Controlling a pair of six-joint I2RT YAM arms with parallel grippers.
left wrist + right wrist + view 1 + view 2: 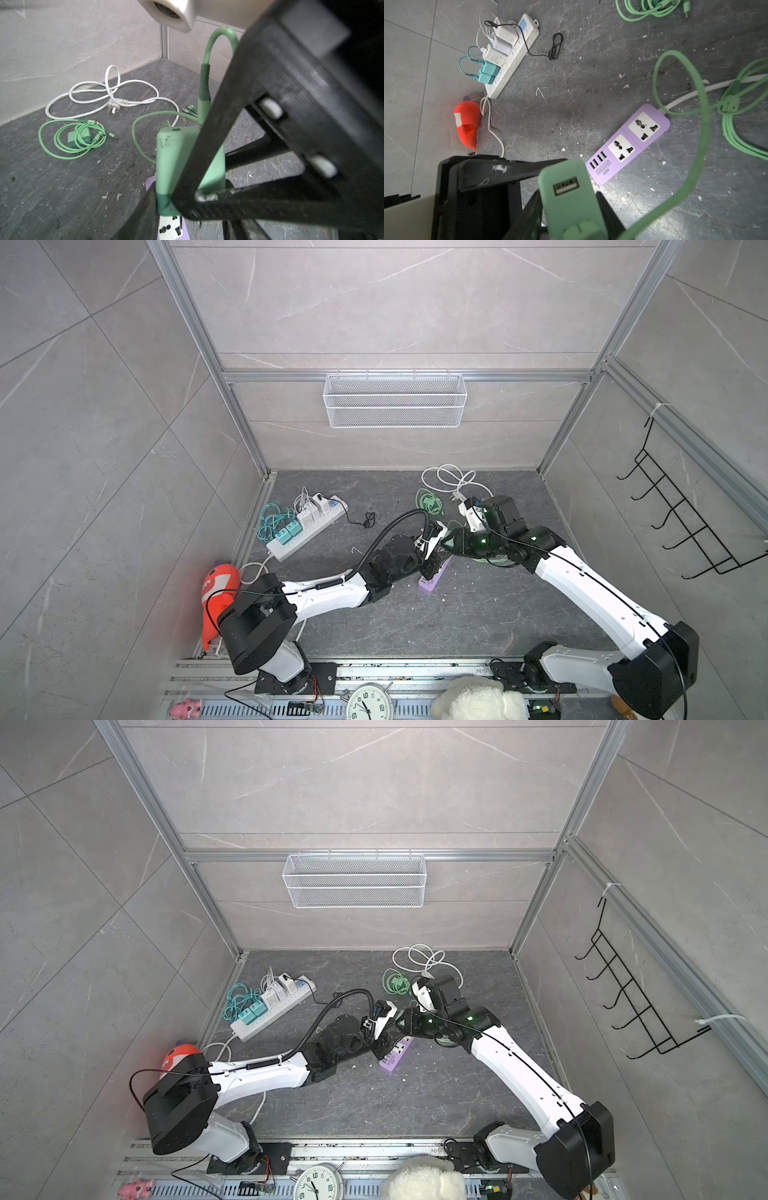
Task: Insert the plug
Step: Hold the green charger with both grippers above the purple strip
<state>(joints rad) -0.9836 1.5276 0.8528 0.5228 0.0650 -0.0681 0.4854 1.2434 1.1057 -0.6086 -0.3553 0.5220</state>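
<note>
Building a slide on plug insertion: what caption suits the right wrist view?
Right pincer grips a green USB charger near the purple power strip, both sockets empty.

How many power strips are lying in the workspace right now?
2. A white power strip, crowded with chargers, lies at the back left in both top views; a purple power strip lies mid-surface, both sockets empty. None seems hidden.

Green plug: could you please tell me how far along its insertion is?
Done: the right gripper holds the plug, clear of the purple strip. In hand: the left gripper grips the plug, perhaps to pass it over. Left: both sockets are empty, so aligning and pushing in remain.
</note>
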